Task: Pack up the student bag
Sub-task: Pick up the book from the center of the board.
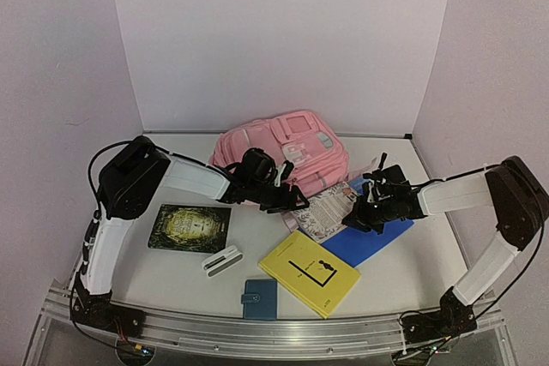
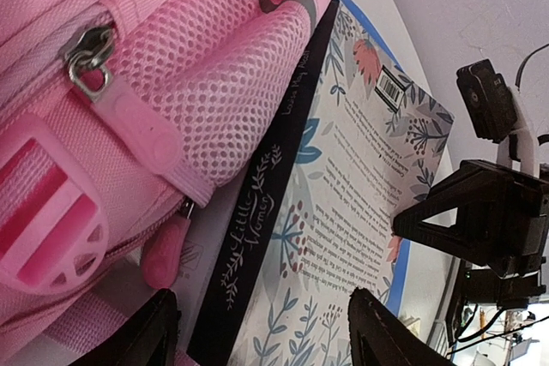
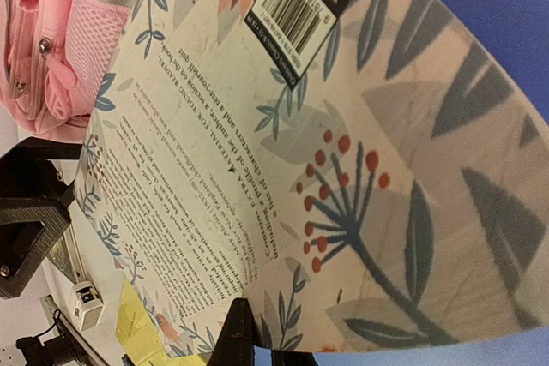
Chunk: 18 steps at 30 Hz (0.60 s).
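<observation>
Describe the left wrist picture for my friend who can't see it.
A pink student bag fills the left, with a flowery book tucked against it. The left gripper's open jaws frame the book; the right gripper pinches its far edge.

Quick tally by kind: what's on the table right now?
Bag: 1
Books: 4 (floral book, blue book, yellow book, dark book)
Blue wallet: 1
White item: 1
Total: 7

The student bag hides part of the floral book.
</observation>
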Each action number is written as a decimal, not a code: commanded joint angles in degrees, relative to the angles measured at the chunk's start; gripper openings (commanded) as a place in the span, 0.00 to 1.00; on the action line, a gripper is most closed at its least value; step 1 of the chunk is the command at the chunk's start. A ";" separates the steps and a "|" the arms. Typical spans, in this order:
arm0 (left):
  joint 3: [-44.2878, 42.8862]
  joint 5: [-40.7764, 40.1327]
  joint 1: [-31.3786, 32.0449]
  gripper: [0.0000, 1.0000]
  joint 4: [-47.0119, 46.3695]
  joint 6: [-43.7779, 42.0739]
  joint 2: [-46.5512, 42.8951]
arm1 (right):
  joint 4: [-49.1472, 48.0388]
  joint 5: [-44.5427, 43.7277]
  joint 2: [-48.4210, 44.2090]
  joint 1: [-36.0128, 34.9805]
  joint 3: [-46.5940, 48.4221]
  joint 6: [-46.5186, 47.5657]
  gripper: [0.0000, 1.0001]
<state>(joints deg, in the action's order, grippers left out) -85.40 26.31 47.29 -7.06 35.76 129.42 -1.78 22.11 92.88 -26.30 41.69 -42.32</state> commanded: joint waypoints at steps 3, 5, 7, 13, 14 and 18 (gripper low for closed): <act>-2.86 5.06 0.85 0.63 -1.84 0.62 1.32 | -6.74 -0.29 0.55 -1.09 0.42 0.70 0.00; -2.62 6.00 1.03 0.61 -2.53 1.26 0.65 | -7.60 -0.18 1.25 -1.08 0.41 0.33 0.00; -2.11 6.88 1.22 0.59 -3.46 1.98 -0.48 | -8.43 -0.01 2.12 -1.11 0.41 -0.11 0.00; 0.49 9.22 1.91 0.56 -8.58 4.67 -4.14 | -9.91 0.13 3.90 -1.12 0.62 -0.93 0.00; 0.69 9.66 2.02 0.55 -9.23 5.13 -4.24 | -10.05 0.21 4.07 -1.08 0.67 -0.96 0.00; 0.72 10.86 2.22 0.53 -9.80 6.14 -3.16 | -10.37 0.05 4.52 -1.08 0.68 -1.14 0.00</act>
<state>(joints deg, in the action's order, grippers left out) -84.49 28.48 46.82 -10.56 39.24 129.38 -4.07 22.54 94.19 -26.35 41.58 -44.22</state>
